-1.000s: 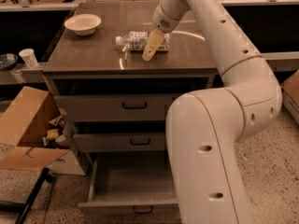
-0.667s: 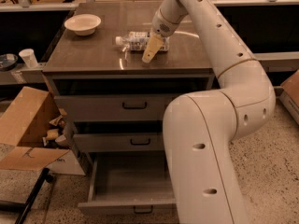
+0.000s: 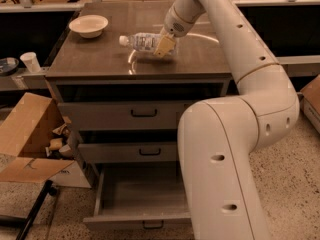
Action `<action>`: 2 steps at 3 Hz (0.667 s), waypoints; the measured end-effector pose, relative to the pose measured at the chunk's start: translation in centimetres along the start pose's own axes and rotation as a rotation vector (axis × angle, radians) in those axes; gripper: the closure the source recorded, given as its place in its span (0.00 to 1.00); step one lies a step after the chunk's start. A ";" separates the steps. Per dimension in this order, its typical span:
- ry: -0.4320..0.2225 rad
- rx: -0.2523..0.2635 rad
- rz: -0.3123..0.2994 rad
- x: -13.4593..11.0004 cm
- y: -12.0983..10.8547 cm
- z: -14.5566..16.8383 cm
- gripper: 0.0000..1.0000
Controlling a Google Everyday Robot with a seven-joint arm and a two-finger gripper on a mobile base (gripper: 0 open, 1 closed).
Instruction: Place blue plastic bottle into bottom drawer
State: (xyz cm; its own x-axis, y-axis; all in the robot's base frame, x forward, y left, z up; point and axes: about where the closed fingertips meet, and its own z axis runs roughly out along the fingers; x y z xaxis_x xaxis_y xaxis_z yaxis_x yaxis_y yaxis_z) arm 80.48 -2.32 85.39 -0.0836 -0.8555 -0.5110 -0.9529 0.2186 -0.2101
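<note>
The blue plastic bottle (image 3: 141, 41), clear with a white cap to the left, lies on its side at the middle of the brown cabinet top (image 3: 100, 59). My gripper (image 3: 165, 44) reaches down from the right and is closing on the bottle's right end, with a tan finger (image 3: 164, 46) in front of it. The bottle seems to sit just above the surface. The bottom drawer (image 3: 135, 220) is pulled open below, a shallow grey tray with a dark handle. My arm (image 3: 225, 174) hides its right part.
A white bowl (image 3: 88, 25) stands at the back left of the cabinet top. The two upper drawers (image 3: 125, 116) are shut. An open cardboard box (image 3: 25, 134) and a paper cup (image 3: 31, 61) are to the left. A black pole (image 3: 30, 214) lies on the floor.
The bottle has moved slightly to the left on the cabinet top. The bottle's cap end has come up a little. The bowl and the drawers have not moved.
</note>
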 end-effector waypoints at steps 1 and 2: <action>-0.050 0.000 -0.031 -0.9 1.2 -2.7 0.88; -0.144 -0.004 -0.034 -2.1 5.1 -7.3 1.00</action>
State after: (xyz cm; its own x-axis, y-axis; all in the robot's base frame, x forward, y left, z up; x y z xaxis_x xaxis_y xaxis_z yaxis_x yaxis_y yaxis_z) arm 73.70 -2.83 91.47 -0.0087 -0.7862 -0.6179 -0.9558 0.1881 -0.2259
